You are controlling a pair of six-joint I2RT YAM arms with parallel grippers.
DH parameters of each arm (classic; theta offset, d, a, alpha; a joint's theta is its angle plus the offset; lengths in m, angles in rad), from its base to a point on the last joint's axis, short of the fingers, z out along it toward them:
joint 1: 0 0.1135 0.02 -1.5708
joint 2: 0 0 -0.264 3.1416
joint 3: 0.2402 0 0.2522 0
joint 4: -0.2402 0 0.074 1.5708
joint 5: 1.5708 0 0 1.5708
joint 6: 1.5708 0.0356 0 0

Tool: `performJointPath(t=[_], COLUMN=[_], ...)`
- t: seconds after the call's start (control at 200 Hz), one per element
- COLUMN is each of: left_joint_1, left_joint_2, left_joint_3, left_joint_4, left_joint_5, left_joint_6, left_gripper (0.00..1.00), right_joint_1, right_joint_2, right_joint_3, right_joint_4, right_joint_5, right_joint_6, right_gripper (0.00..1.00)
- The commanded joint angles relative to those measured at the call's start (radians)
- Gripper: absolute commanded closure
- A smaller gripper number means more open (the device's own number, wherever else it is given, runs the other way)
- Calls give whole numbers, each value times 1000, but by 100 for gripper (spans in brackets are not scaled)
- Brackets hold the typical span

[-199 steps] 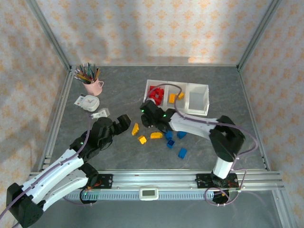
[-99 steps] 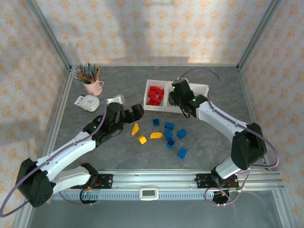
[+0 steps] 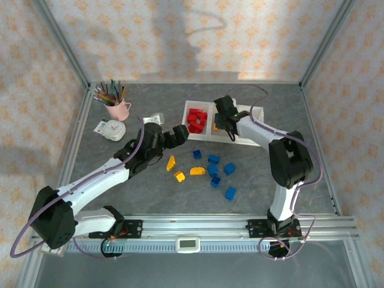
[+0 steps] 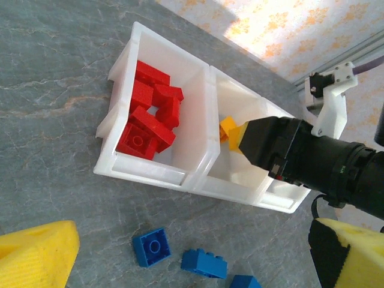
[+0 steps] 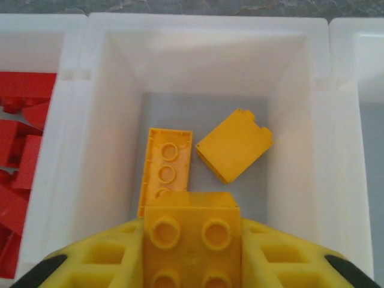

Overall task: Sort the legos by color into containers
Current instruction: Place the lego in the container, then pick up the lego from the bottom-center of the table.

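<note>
The white three-bin containers (image 3: 249, 141) stand at the back centre. My right gripper (image 3: 225, 123) hangs over the middle bin (image 5: 288, 150), shut on a yellow lego (image 5: 192, 240) between its fingers (image 5: 90, 258). Two yellow legos (image 5: 234, 144) lie on that bin's floor. Several red legos (image 4: 150, 117) fill the left bin. My left gripper (image 3: 180, 133) is open and empty, just off the tray's left front corner, above blue legos (image 4: 151, 247). Loose on the table are three yellow legos (image 3: 179, 176) and several blue legos (image 3: 230, 193).
A pink mug of pencils (image 3: 117, 108) and a small white clock (image 3: 111, 129) stand at the back left. Metal frame rails edge the table on all sides. The tray's right bin (image 3: 251, 123) looks empty.
My right gripper swung from near the loose bricks back over the middle bin with the yellow brick. My left arm stretched forward toward the tray's left front corner, still open.
</note>
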State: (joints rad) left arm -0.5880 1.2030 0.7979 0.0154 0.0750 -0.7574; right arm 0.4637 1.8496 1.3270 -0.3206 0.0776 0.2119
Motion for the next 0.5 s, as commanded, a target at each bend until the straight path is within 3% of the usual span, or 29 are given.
performJointPath(t=[0.0, 0.19, 0.496], left_joint_1=[1, 2, 4], left_joint_2=[12, 6, -81], left_joint_3=[29, 35, -6], left_joint_4=[35, 19, -51], left_joint_5=[6, -4, -49], left_joint_6=[21, 34, 27], left_gripper=[1, 1, 1], right_joint_1=[-6, -6, 77], right_joint_2=[1, -39, -196], right_joint_3=[28, 51, -27], right_joint_4=[9, -15, -59], right_joint_5=[53, 20, -37], right_joint_6=[-16, -25, -25], right_gripper=[59, 49, 46])
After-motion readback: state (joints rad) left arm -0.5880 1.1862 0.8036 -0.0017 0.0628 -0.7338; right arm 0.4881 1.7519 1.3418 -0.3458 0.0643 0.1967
